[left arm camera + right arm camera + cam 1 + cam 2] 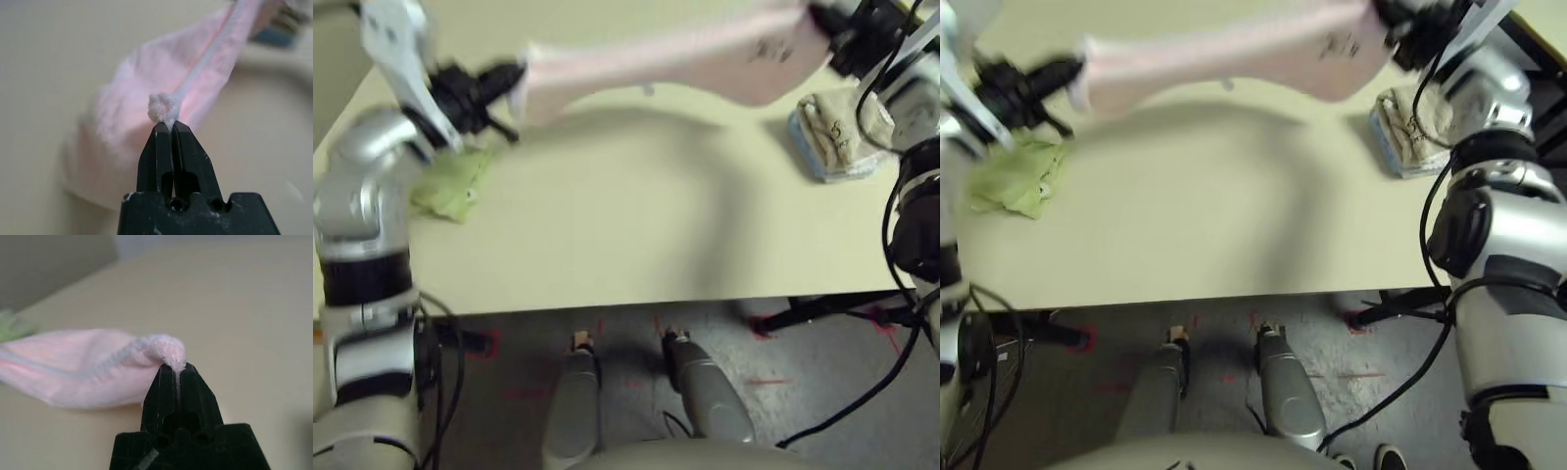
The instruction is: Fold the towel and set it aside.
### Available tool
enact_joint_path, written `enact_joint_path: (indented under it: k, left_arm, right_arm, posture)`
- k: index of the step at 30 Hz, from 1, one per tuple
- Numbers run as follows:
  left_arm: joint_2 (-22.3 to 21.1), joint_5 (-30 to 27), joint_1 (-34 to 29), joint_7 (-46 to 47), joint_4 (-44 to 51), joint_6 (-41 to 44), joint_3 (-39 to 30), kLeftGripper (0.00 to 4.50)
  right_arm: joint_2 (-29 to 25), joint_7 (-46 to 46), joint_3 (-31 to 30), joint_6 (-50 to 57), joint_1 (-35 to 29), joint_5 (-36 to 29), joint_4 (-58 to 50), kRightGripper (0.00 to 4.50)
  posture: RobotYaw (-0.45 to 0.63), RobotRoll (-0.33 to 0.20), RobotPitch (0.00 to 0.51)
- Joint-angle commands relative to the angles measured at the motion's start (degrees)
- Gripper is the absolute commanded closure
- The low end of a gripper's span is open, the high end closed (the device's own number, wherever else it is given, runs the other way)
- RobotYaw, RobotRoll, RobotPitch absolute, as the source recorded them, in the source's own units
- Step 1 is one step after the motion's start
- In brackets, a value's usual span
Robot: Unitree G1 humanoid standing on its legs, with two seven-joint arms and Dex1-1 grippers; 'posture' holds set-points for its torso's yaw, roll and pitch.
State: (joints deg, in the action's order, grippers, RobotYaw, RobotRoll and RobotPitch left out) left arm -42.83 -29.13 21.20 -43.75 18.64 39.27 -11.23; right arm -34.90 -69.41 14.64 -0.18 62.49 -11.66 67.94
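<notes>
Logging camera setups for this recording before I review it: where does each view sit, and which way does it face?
Left eye view: on the head, looking down at the table; shows both silver arms, left gripper and right gripper stretching the towel above it.
Right eye view: same head, same scene.
Left wrist view: on the left wrist, looking along its fingers pinching a towel corner.
Right wrist view: on the right wrist, looking along its fingers pinching the opposite corner.
All four share the towel.

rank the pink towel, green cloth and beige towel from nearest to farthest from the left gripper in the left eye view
1. pink towel, pinched in the left gripper, hanging across to the right gripper
2. green cloth, on the table just below it
3. beige towel, far right
</notes>
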Motion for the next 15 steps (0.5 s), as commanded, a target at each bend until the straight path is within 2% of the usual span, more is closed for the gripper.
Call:
enact_joint_path:
  k: [1, 8, 11, 15]
  left_arm:
    - [-3.1, -0.8, -4.9, -2.1, 4.4, 1.3, -0.3, 4.44]
    - [-7.7, -2.6, -11.8, -6.0, 5.7, 3.2, -0.9, 4.44]
    - [-10.1, -2.4, -14.1, -8.2, 5.6, 2.4, -0.8, 4.44]
    - [-10.8, -2.8, -14.4, -9.1, 4.8, 2.2, -1.4, 4.44]
  right_arm:
    - [-2.8, -8.4, -2.8, 5.0, -4.3, -0.1, -6.0, 4.5]
    - [-7.5, -19.3, -9.6, 12.7, -12.8, 1.6, -14.6, 4.5]
    - [-9.6, -21.8, -12.4, 11.4, -15.4, 3.1, -16.9, 4.5]
    - [-10.2, -22.1, -13.1, 11.2, -16.5, 2.9, -18.2, 4.5]
  posture:
    - [0.16, 0.0, 0.184]
    - [0.15, 0.0, 0.193]
    - [0.15, 0.0, 0.195]
    - [0.14, 0.0, 0.197]
